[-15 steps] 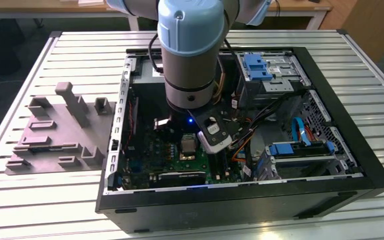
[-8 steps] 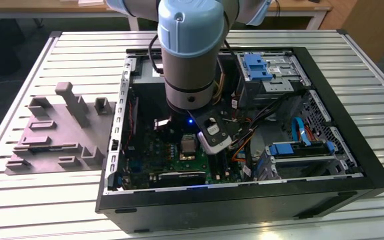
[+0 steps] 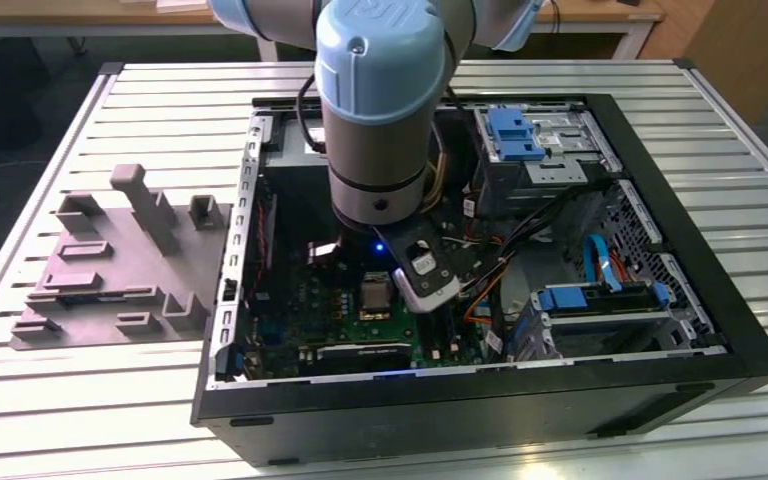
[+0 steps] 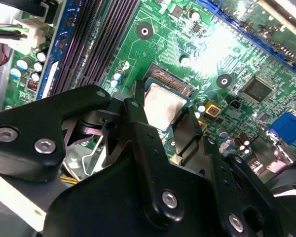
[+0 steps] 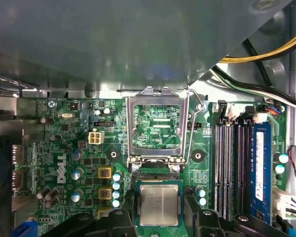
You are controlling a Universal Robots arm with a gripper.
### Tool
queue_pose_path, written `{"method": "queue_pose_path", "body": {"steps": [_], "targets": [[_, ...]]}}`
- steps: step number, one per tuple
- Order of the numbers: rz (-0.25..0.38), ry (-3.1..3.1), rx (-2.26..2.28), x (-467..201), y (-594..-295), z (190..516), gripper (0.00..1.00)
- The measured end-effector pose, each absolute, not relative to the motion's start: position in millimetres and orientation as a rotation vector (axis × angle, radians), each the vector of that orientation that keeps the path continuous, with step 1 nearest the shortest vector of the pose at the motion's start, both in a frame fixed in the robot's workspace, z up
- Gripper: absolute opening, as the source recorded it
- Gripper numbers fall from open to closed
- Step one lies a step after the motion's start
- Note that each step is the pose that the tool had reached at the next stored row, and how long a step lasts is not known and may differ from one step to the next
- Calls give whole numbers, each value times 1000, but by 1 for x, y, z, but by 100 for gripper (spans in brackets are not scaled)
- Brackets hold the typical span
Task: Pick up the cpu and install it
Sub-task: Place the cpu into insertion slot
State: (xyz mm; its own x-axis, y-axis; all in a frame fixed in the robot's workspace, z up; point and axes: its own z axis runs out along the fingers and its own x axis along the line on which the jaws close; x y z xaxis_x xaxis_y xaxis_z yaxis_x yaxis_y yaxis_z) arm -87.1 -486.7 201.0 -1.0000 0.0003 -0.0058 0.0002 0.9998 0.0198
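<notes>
The cpu [image 5: 159, 205], a small silvery square chip with a pale green rim, sits between my black fingers [image 5: 119, 219] low over the green motherboard [image 5: 64, 148]. My gripper [image 5: 160, 218] is shut on the cpu, one finger against each of two opposite edges. In the second wrist view the cpu [image 4: 163, 106] hangs just over the socket, whose gold contacts [image 4: 170, 81] show beyond its far edge. The socket's metal load frame [image 5: 158, 126] stands swung open beside it. In the exterior view the arm reaches down into the open computer case and the cpu [image 3: 377, 297] lies at the board's middle.
Memory slots [image 5: 234, 163] and a blue stick run close beside the socket. Cable bundles [image 5: 256, 84] hang near the case wall. Drive cages with blue parts [image 3: 518, 135] [image 3: 598, 298] fill the case's right half in the exterior view. A grey plastic tray [image 3: 104, 270] lies outside the case.
</notes>
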Motion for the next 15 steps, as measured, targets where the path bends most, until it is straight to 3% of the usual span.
{"method": "queue_pose_path", "body": {"steps": [15], "targets": [[31,3137,-1,-89,-487,195,47]]}}
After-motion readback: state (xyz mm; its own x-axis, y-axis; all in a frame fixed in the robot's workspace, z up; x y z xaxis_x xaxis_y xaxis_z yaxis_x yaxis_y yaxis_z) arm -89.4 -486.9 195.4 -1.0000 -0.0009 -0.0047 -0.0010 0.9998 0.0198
